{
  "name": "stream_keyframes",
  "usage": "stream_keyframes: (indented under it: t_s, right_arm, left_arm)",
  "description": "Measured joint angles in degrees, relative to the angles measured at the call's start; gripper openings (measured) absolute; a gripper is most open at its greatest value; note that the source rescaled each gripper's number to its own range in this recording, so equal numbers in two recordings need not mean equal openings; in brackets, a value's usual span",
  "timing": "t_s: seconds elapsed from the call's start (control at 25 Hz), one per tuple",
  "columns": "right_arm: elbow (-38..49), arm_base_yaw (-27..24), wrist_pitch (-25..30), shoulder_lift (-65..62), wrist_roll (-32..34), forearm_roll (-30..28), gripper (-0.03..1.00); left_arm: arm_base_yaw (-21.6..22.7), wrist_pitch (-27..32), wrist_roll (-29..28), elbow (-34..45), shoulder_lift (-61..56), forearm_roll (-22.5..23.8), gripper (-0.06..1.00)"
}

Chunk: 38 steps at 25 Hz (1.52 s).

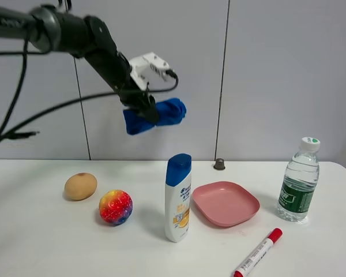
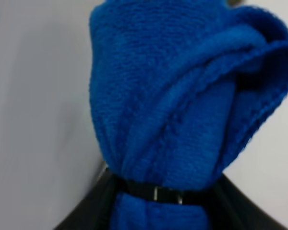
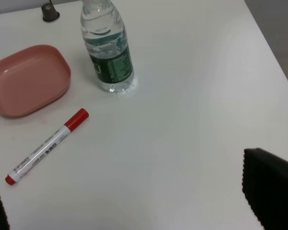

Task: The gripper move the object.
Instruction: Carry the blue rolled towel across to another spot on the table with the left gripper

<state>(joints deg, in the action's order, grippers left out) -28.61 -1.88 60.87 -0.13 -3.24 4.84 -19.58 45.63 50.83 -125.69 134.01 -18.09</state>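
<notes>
My left gripper (image 1: 147,107) is shut on a bunched blue towel (image 1: 155,116) and holds it high in the air, over the back middle of the white table (image 1: 40,242) and behind the shampoo bottle (image 1: 178,197). In the left wrist view the blue towel (image 2: 182,96) fills the frame, pinched between the dark jaws of the gripper (image 2: 158,199). My right gripper (image 3: 132,203) is open and empty; only its dark fingertips (image 3: 271,191) show, over the table's right part, near the red marker (image 3: 45,146). It is out of the exterior view.
On the table stand a brown potato-like object (image 1: 81,186), a multicoloured ball (image 1: 116,207), a pink plate (image 1: 225,203), a water bottle (image 1: 299,180) and the red marker (image 1: 258,253). A small dark knob (image 1: 219,164) sits at the back edge. The table's right edge (image 3: 273,57) is close.
</notes>
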Motion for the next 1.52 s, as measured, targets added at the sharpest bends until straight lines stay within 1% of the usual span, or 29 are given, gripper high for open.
stream_keyframes:
  t_s: [0.08, 0.2, 0.32, 0.4, 0.48, 0.56, 0.72, 0.8, 0.84, 0.96, 1.12, 1.32, 1.4, 1.52]
  right_arm:
    - [0.0, 0.0, 0.0, 0.0, 0.0, 0.0, 1.0]
    - [0.0, 0.0, 0.0, 0.0, 0.0, 0.0, 1.0]
    - [0.0, 0.0, 0.0, 0.0, 0.0, 0.0, 1.0]
    - [0.0, 0.0, 0.0, 0.0, 0.0, 0.0, 1.0]
    - [0.0, 0.0, 0.0, 0.0, 0.0, 0.0, 1.0]
    - [0.0, 0.0, 0.0, 0.0, 0.0, 0.0, 1.0]
    - [0.0, 0.0, 0.0, 0.0, 0.0, 0.0, 1.0]
    - [0.0, 0.0, 0.0, 0.0, 0.0, 0.0, 1.0]
    - [0.0, 0.0, 0.0, 0.0, 0.0, 0.0, 1.0]
    - [0.0, 0.0, 0.0, 0.0, 0.0, 0.0, 1.0]
    - [0.0, 0.0, 0.0, 0.0, 0.0, 0.0, 1.0]
    - [0.0, 0.0, 0.0, 0.0, 0.0, 0.0, 1.0]
    - [0.0, 0.0, 0.0, 0.0, 0.0, 0.0, 1.0]
    - [0.0, 0.0, 0.0, 0.0, 0.0, 0.0, 1.0]
  left_arm:
    - [0.0, 2.89, -3.91, 0.0, -3.82, 2.21, 0.0]
    - [0.0, 9.85, -12.03, 0.0, -10.18, 5.49, 0.0]
    - [0.0, 18.0, -19.24, 0.0, -16.19, 9.27, 0.0]
    - [0.09, 22.14, -23.27, 0.0, -19.78, 12.48, 0.0]
    - [0.67, 23.7, -27.06, 0.0, -23.03, 14.43, 0.0]
    - [1.85, 23.93, -30.95, 0.0, -26.4, 15.93, 0.0]
    - [4.81, 24.09, -40.06, 0.56, -32.06, 17.28, 0.0]
    - [5.4, 24.14, -42.3, 3.53, -35.37, 17.47, 0.0]
    - [5.4, 24.14, -42.97, 5.51, -37.47, 17.74, 0.0]
    - [5.4, 24.17, -46.27, 14.68, -43.89, 18.45, 0.0]
    - [5.4, 24.12, -54.11, 31.3, -51.61, 19.31, 0.0]
    - [5.4, 24.02, -64.99, 50.65, -54.47, 19.1, 0.0]
    - [5.4, 21.16, -68.82, 57.29, -54.47, 18.99, 0.0]
    - [5.4, 13.32, -74.18, 64.65, -54.49, 18.85, 0.0]
